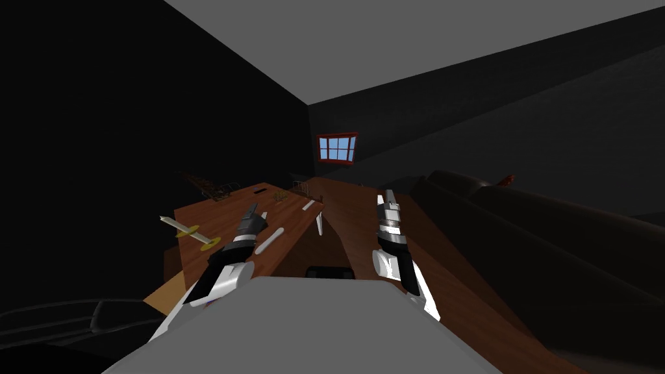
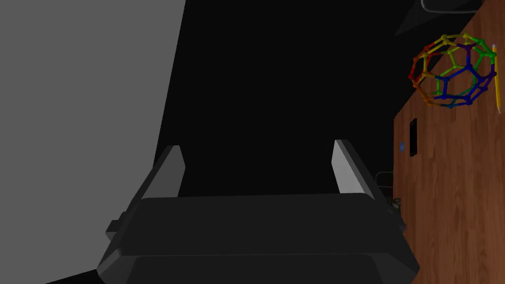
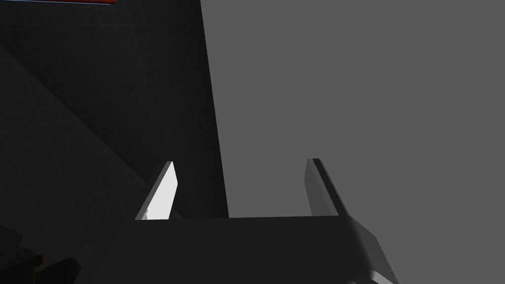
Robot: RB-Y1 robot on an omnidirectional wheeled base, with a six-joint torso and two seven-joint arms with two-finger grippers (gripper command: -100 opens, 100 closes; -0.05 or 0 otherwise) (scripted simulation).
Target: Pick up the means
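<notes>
Both arms raised ahead of me, only the left one over a brown table (image 1: 227, 214). The left gripper (image 2: 256, 160) has its fingers (image 2: 345, 167) spread with nothing between them and looks past the table's edge into a black area. The right gripper (image 3: 241, 190) is likewise spread and empty, held off the table's side.

Which item is the means I cannot tell; my guess is that it lies among the things on the table, none of them near either gripper.

Risks, as I judge them: closing on the wrong item, since the target is unidentified. A sideways sweep of the left arm could set the frame ball (image 2: 451, 71) rolling or flick the pencil (image 2: 496, 81) leaning beside it off the edge.

Counts: two grippers, one many-coloured frame ball, one yellow pencil, one black slab (image 2: 413, 137), two white bars (image 1: 269, 240) (the second sits farther along), two yellow discs on a rod (image 1: 206, 241).
</notes>
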